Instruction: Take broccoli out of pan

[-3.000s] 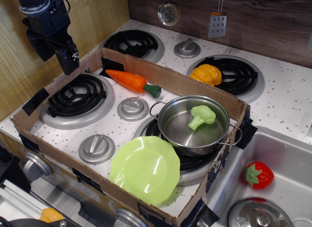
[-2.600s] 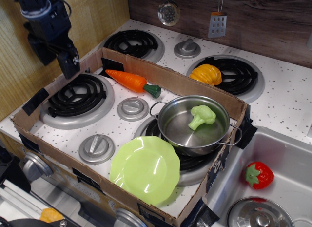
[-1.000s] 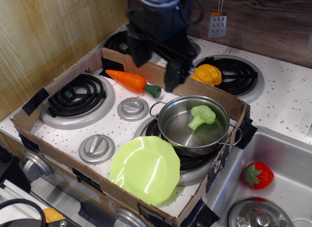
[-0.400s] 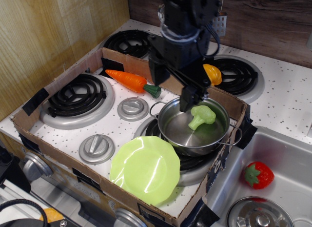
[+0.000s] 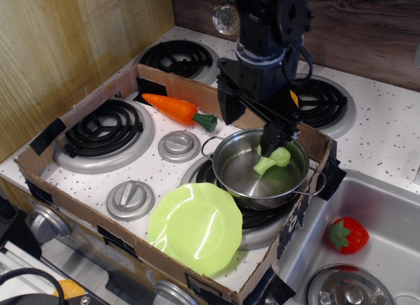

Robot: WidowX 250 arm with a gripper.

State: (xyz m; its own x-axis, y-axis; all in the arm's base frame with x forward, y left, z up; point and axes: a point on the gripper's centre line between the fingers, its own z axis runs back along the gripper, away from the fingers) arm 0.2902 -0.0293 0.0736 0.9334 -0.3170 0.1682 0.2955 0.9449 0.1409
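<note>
Broccoli (image 5: 272, 159) lies inside the pan (image 5: 262, 168), directly under the gripper (image 5: 275, 140), its long axis slanted: the bumpy head points up toward the gripper, the pale stalk down toward the pan's floor. One dark finger (image 5: 273, 136) reaches the head; the jaws are spread, not closed around it. Below and left of the gripper sits the lime plate (image 5: 195, 227). To the gripper's left lies the carrot (image 5: 178, 111). Lower right, a strawberry (image 5: 348, 234) rests in the sink (image 5: 387, 213).
</note>
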